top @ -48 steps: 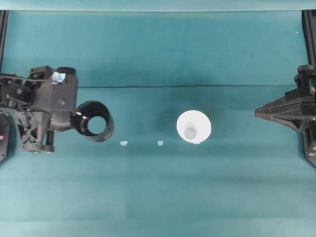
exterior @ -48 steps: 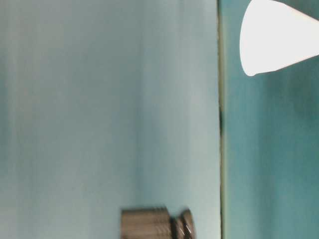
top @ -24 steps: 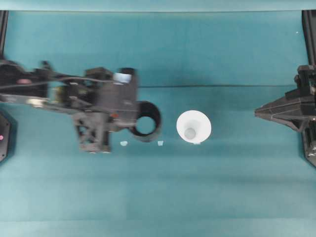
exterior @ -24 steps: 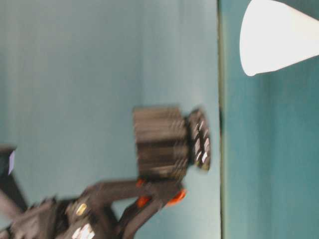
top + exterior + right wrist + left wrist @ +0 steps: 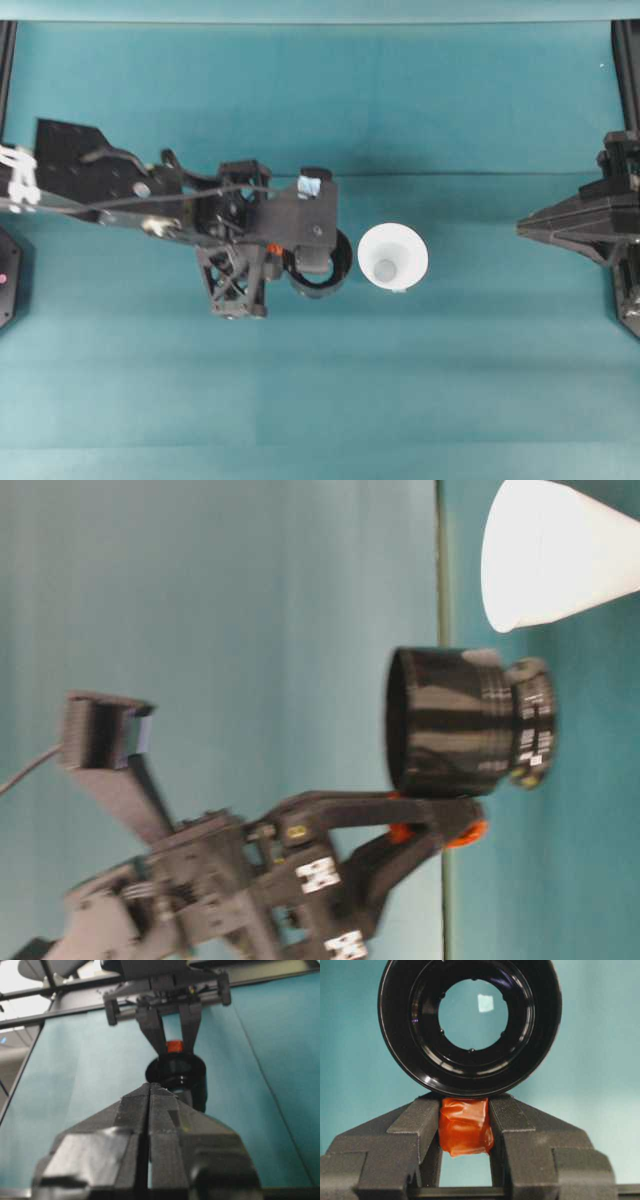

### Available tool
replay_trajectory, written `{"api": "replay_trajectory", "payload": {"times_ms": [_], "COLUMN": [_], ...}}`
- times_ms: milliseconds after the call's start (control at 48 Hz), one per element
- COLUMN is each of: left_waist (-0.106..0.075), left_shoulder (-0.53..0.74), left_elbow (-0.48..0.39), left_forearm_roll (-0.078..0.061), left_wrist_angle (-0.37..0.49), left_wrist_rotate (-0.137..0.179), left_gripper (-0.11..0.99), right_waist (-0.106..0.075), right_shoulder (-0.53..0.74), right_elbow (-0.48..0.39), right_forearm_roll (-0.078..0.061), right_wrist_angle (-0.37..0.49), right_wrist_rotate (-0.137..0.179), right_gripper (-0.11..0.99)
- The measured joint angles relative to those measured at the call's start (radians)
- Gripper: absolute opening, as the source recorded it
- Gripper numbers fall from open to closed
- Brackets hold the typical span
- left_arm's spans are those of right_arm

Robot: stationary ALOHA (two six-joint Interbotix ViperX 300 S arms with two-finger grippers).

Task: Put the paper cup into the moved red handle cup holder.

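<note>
The left gripper (image 5: 465,1132) pinches the orange-red handle tab (image 5: 465,1126) of the holder (image 5: 470,1025), one finger (image 5: 415,1127) pressed on each side of it. The holder sits just past the fingertips, a glossy black ring whose open bottom shows the teal cloth (image 5: 600,1035) through it, with a small pale scrap visible in the opening. In the table-level view the holder (image 5: 450,735) stands upright in that grip, its lower end well above the cloth, not touching it. From overhead the left gripper (image 5: 283,250) reaches in from the left side, and the holder (image 5: 322,275) is partly covered by the wrist.

Just beyond the holder, on the side away from the left arm, stands the cup (image 5: 392,257), upright and white, close to the holder but not touching it. In the table-level view the cup (image 5: 555,555) is a blurred white shape on the cloth.

The right gripper (image 5: 149,1092) is well apart from the cup, at the right edge of the overhead view (image 5: 522,229). Its fingers are pressed together on nothing and point toward the holder (image 5: 177,1077) and the left gripper (image 5: 172,1040) behind it.
</note>
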Motion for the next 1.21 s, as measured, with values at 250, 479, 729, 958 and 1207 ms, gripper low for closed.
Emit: {"api": "replay_trajectory", "payload": {"times_ms": [250, 479, 729, 958, 1207], "left_waist": [0.000, 0.002, 0.002, 0.003, 0.003], "left_shoulder": [0.035, 0.064, 0.072, 0.094, 0.114], "left_elbow": [0.040, 0.104, 0.117, 0.114, 0.104], "left_forearm_roll": [0.000, 0.000, 0.000, 0.002, 0.002], "left_wrist_angle": [-0.080, -0.190, -0.230, -0.236, -0.236], "left_wrist_rotate": [-0.002, -0.002, -0.002, -0.002, -0.002], "left_gripper": [0.26, 0.26, 0.26, 0.26, 0.26], "right_waist": [0.000, 0.002, 0.000, 0.000, 0.000], "right_shoulder": [-0.002, -0.002, -0.002, -0.002, -0.002], "right_elbow": [0.000, 0.000, 0.000, 0.000, 0.000], "right_forearm_roll": [0.000, 0.000, 0.000, 0.000, 0.000], "right_wrist_angle": [-0.002, 0.000, 0.000, 0.020, 0.023], "right_wrist_rotate": [-0.002, -0.002, -0.002, -0.002, -0.002], "right_gripper": [-0.11, -0.11, -0.11, -0.11, -0.11]}}
